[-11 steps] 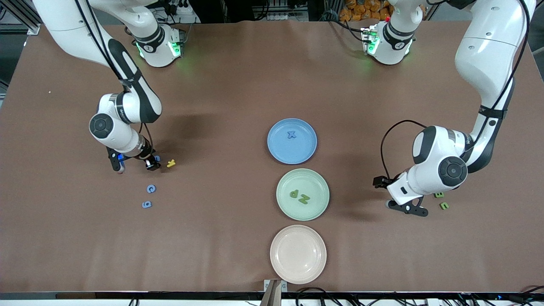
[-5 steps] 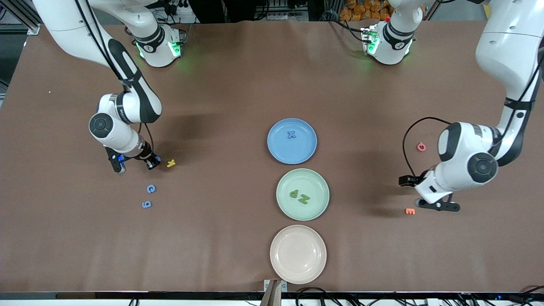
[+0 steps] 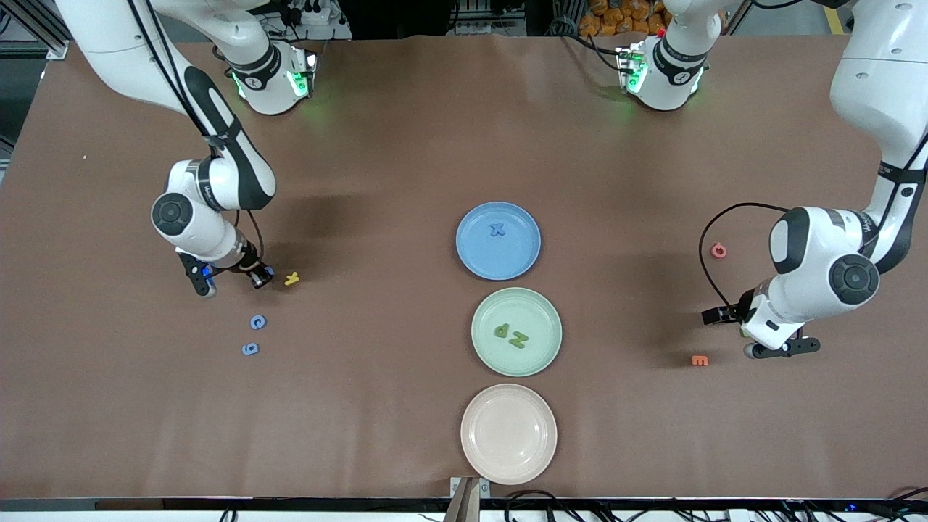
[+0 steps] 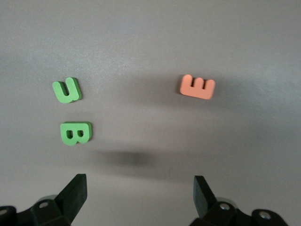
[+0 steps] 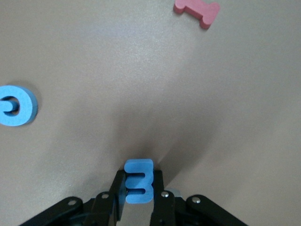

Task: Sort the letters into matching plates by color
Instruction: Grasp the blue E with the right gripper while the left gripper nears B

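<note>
Sitting pinched inside right claw: blue letter.

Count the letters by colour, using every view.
blue letters: 4
green letters: 4
red-pink letters: 2
yellow letter: 1
orange letter: 1
Total: 12
</note>
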Available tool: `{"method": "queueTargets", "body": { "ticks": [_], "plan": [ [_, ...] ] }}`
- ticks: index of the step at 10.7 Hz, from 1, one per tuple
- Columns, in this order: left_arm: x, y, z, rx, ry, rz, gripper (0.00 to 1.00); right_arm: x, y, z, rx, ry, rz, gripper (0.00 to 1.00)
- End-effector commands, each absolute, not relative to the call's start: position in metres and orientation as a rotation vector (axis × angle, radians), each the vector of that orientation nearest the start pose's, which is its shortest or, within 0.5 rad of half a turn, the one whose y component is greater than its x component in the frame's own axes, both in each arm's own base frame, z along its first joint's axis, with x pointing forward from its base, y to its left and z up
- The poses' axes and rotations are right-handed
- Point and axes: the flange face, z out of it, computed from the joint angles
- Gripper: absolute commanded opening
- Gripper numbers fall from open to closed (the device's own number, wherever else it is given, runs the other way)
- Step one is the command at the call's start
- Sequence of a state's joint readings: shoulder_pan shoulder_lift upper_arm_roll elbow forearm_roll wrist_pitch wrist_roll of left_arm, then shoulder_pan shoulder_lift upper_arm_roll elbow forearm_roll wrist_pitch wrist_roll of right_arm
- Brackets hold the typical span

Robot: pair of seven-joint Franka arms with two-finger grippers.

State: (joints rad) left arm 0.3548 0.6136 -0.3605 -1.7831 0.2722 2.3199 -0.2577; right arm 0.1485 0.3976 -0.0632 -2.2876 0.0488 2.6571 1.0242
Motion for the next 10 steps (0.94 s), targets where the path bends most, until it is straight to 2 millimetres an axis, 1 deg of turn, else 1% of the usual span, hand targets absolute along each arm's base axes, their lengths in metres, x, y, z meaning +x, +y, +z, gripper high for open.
{"method": "queueTargets", "body": {
  "ticks": [1,2,4,5,6,7,9,10],
  "plan": [
    [0.636,0.026,0.215,-3.137,-0.224,-0.021,1.00,0.526,0.039,0.178,-2.920,1.209,0.043,0.08],
    [0.636,0.030,0.214,-3.137,-0.228,-0.019,1.00,0.532,0.040,0.183,-2.954,1.101,0.025,0.08],
    [0.637,0.040,0.211,-3.105,-0.172,-0.027,1.00,0.539,0.042,0.191,-3.014,0.905,0.008,0.07],
    [0.637,0.056,0.211,-3.078,-0.161,-0.036,1.00,0.544,0.043,0.197,-3.041,0.814,0.018,0.06],
    [0.637,0.061,0.210,-3.073,-0.160,-0.042,1.00,0.551,0.045,0.207,-3.070,0.706,0.042,0.06],
    [0.640,0.060,0.210,-3.075,-0.159,-0.047,1.00,0.560,0.047,0.222,-3.094,0.601,0.076,0.06],
    [0.641,0.066,0.208,-3.066,-0.151,-0.052,1.00,0.577,0.054,0.249,-3.135,0.319,0.147,0.07],
    [0.640,0.069,0.204,-3.068,-0.157,-0.041,1.00,0.584,0.060,0.259,-3.142,0.193,0.148,0.08]
  ]
}}
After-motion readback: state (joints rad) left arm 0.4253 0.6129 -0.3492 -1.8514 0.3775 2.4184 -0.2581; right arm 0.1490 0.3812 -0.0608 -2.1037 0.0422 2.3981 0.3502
